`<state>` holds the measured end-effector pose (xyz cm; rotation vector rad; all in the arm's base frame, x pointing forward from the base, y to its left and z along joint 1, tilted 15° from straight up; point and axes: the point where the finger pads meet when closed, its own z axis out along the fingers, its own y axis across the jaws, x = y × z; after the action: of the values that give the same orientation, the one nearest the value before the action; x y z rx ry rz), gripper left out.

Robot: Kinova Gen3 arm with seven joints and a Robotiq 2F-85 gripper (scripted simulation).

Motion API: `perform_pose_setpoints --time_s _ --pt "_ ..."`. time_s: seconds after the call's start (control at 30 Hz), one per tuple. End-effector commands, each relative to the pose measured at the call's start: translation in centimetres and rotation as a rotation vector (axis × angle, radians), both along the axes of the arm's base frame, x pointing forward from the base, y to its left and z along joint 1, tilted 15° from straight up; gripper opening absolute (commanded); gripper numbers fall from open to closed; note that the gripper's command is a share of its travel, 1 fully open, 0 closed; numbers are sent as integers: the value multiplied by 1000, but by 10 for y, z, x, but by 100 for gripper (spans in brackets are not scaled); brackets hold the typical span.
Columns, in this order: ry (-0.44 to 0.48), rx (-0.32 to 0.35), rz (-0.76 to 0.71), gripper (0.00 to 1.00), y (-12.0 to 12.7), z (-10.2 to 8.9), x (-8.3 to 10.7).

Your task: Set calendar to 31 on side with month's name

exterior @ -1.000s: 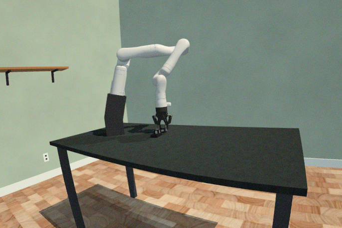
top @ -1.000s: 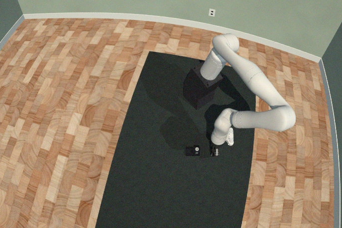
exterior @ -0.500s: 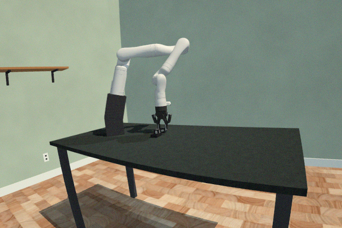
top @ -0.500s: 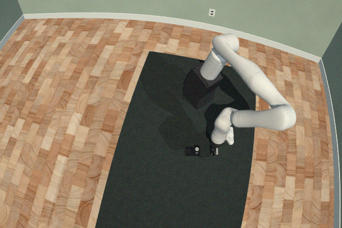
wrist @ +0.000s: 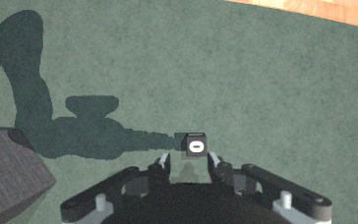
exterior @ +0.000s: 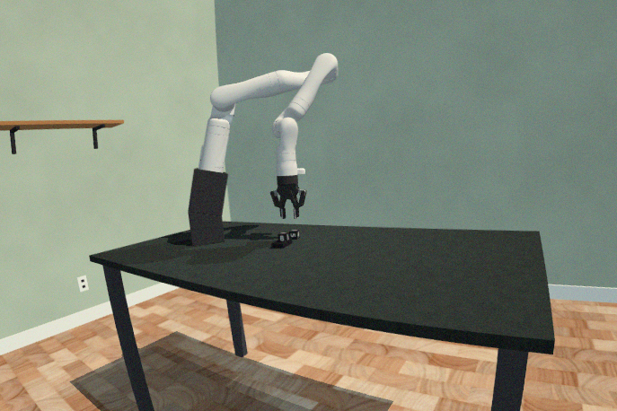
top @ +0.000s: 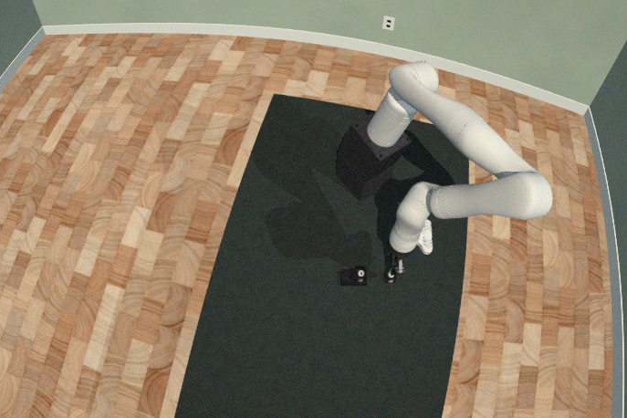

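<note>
The small black tray (top: pixel 349 276) lies on the dark table, left of the gripper, and it also shows in the exterior view (exterior: pixel 278 243). One black cube (top: pixel 360 274) (exterior: pixel 283 237) stands in the tray's right half. The other black cube (wrist: pixel 196 145) lies alone on the table with a white 0 on its top face. It sits to the right of the tray (exterior: pixel 290 240). My gripper (exterior: pixel 287 212) hangs well above this loose cube, pointing down. Its fingers are partly open with nothing between them.
The arm's dark base block (top: pixel 368 160) stands behind the tray. The table's right edge (top: pixel 464 256) runs close to the gripper. A corner of the base block shows at the left of the wrist view (wrist: pixel 20 177).
</note>
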<state>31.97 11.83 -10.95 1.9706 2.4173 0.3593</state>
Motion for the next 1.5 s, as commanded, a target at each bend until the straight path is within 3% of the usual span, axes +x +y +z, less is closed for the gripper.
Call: perform_pose_setpoints --time_s 0.0,0.33,0.37,1.07,1.17,1.23,1.37,1.47 --pt "-21 15 -5 46 3 20 6" --pt "-21 15 -5 46 1 29 5" --pt "-21 15 -5 100 1 29 5" --pt "-21 15 -6 100 -1 29 6" --pt "-22 14 -11 100 -28 24 14" --pt "-22 14 -11 100 -28 24 14" --pt "-19 16 -20 100 -76 17 21" --pt "-18 17 -22 100 -85 15 21"
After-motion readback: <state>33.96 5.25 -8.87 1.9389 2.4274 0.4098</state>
